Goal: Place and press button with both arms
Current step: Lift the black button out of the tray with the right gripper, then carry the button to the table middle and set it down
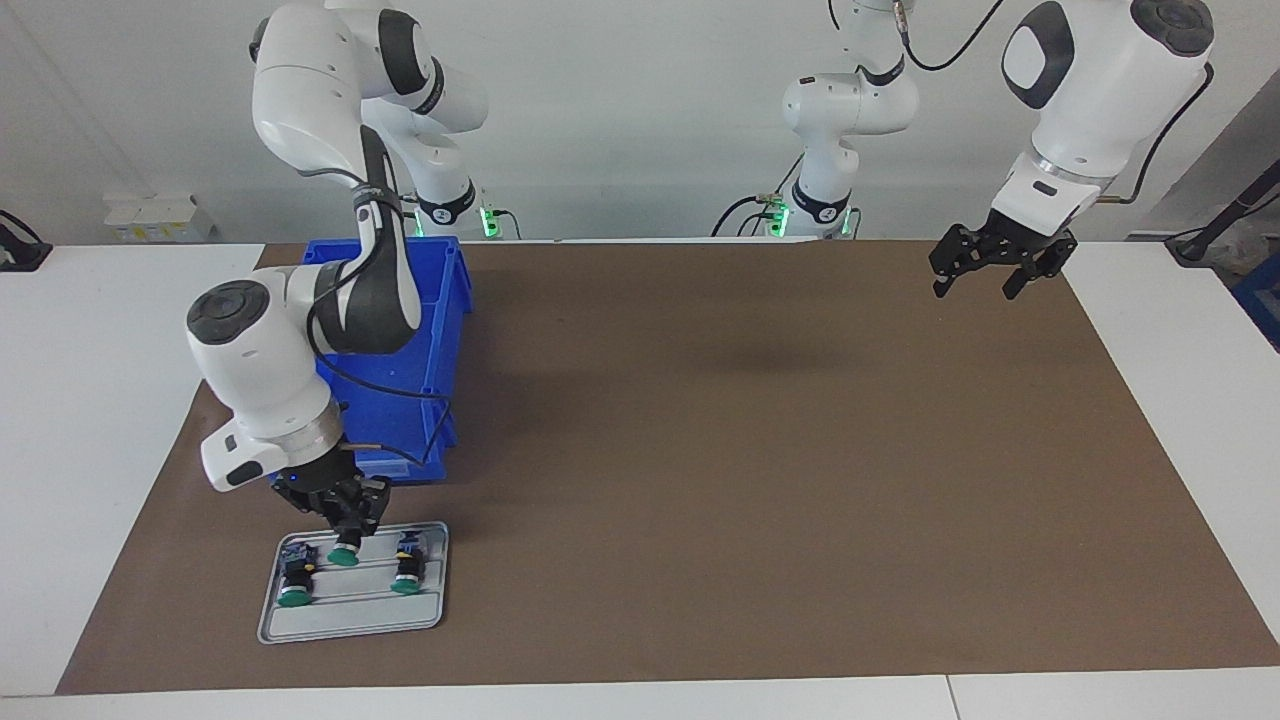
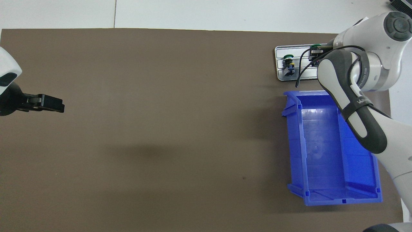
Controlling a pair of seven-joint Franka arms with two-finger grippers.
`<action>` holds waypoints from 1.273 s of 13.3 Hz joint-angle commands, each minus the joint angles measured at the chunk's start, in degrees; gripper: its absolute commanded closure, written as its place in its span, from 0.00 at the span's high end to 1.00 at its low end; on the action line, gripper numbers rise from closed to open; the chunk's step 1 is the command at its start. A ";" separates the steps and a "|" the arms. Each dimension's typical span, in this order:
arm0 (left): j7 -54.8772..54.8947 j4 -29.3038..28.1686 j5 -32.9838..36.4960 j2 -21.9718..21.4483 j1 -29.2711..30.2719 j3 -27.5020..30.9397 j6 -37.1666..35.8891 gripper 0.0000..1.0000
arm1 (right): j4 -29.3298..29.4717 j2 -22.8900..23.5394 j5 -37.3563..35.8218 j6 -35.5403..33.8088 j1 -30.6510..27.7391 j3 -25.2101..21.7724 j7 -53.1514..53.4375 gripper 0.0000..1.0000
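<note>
Over the grey tray (image 1: 352, 610) at the right arm's end of the table, the right gripper (image 1: 348, 520) is carrying the middle button (image 1: 346, 552), two more buttons lying below it, so it is already picked. Placing and pressing are waiting, the blue bin (image 1: 440, 330) is standing by, and the left gripper (image 1: 985, 262) is hanging fully open, holding nothing.

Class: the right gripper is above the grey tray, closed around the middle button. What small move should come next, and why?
Probably move to place it. The right gripper looks closed on the middle button above the tray, while the left gripper waits open above the mat.
</note>
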 commanded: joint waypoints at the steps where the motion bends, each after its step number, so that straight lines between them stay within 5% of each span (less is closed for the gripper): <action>1: -0.31 -0.82 0.90 -0.85 0.57 -0.51 0.03 1.00 | -2.29 -2.32 -0.60 -0.10 4.37 -0.43 12.60 0.00; 10: -0.31 -0.82 0.90 -0.85 0.57 -0.51 0.03 1.00 | 0.33 -2.06 -7.18 -3.87 22.03 -0.70 68.31 0.00; 17: -0.31 -0.82 0.81 -0.85 0.57 -0.51 0.03 1.00 | 16.32 8.91 -13.70 -14.26 33.30 0.00 103.31 0.00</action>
